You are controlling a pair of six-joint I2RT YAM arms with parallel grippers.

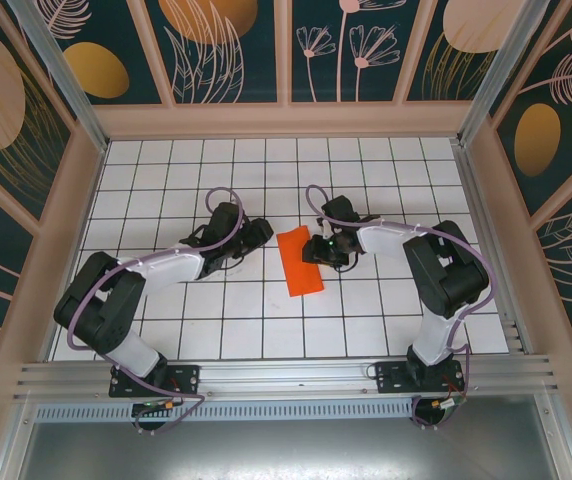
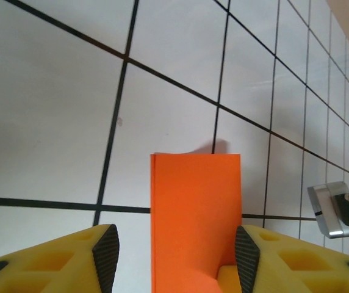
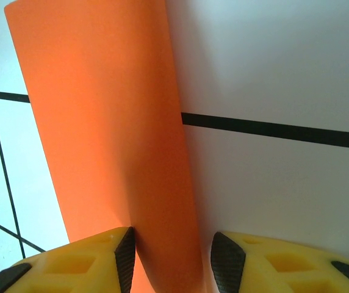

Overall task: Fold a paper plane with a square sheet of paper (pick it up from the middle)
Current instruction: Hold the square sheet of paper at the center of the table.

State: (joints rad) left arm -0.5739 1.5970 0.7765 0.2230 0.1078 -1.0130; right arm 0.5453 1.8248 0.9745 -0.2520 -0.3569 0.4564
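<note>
From above and behind the arms, we see the sheet of paper (image 1: 299,265) lying near the middle of the white gridded table (image 1: 266,170), folded into a narrow orange-red oblong set slightly aslant. The left gripper (image 1: 259,233) is raised above the table just left of the paper's far end, a little apart from it. The right gripper (image 1: 318,247) sits at the far right edge and overlaps it. From this height we cannot tell how wide either pair of fingers stands.

On the left wrist camera, the left gripper (image 2: 176,251) has its jaws roughly half apart. The sheet of paper (image 2: 196,213) runs between them as an orange strip reaching away over the tiles. Its right edge comes up to the finger (image 2: 246,256) on that side, while bare table shows between the paper and the other pad, so nothing is pinched.

On the right wrist camera, the right gripper (image 3: 169,253) also has its jaws partly open. The sheet of paper (image 3: 101,122) curves down from the upper left and passes between them. It meets the left pad (image 3: 124,256), and a sliver of white table separates it from the other pad, so we see no clamp on it
</note>
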